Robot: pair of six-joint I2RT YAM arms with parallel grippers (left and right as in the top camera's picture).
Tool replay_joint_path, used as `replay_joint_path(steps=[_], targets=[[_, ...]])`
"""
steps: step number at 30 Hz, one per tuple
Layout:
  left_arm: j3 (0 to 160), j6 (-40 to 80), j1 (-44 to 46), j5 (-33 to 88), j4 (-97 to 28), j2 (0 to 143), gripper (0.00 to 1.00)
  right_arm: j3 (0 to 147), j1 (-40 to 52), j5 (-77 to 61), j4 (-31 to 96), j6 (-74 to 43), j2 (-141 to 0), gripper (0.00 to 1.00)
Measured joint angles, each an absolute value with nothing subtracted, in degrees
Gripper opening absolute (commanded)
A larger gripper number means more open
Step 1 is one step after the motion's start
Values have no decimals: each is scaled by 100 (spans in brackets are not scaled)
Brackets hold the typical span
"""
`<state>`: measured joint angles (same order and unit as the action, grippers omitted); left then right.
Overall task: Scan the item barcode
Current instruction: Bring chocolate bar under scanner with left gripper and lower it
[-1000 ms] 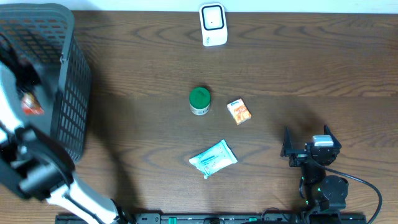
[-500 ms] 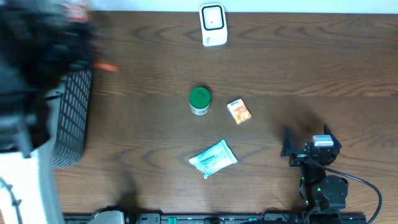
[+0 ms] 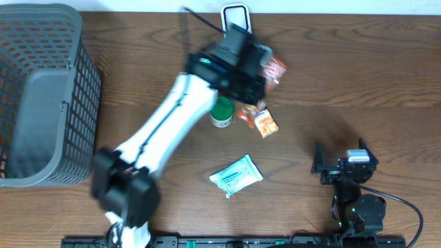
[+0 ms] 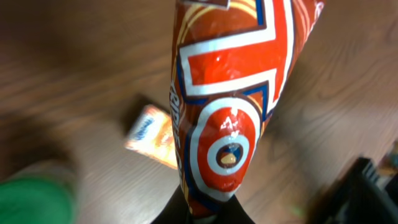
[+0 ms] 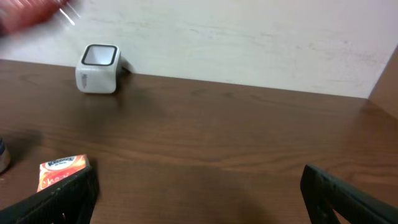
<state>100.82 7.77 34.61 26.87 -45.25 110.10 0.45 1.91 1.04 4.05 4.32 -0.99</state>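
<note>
Overhead view: our left tool [image 3: 256, 70] is clenched on the snack packet [image 4: 227, 106], just right of the scanner [image 3: 235, 27]. The right tool [image 3: 342, 161] sits released, near right. We worry the floppy packet's barcode faces away, so no read. A second ago that arm was at the basket [image 3: 86, 103].

A small white box [image 5: 97, 68] stands far back on the brown wooden table [image 5: 236, 130], close to the pale wall [image 5: 249, 37]. An orange packet [image 5: 61, 171] lies at the lower left, just behind one of the right gripper's [image 5: 199, 183] two dark fingers [image 5: 56, 202], which stand wide apart. A red blur [image 5: 28, 17] crosses the top left corner.
</note>
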Motion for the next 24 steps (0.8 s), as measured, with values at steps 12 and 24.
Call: replay_joint_path(steps=[12, 24], targets=[[10075, 2110, 4320, 2689, -2762, 12370, 27, 45, 191, 104, 405, 432, -102, 99], [10141, 1892, 4351, 2606, -2814, 12398, 98, 45, 191, 104, 405, 432, -102, 99]])
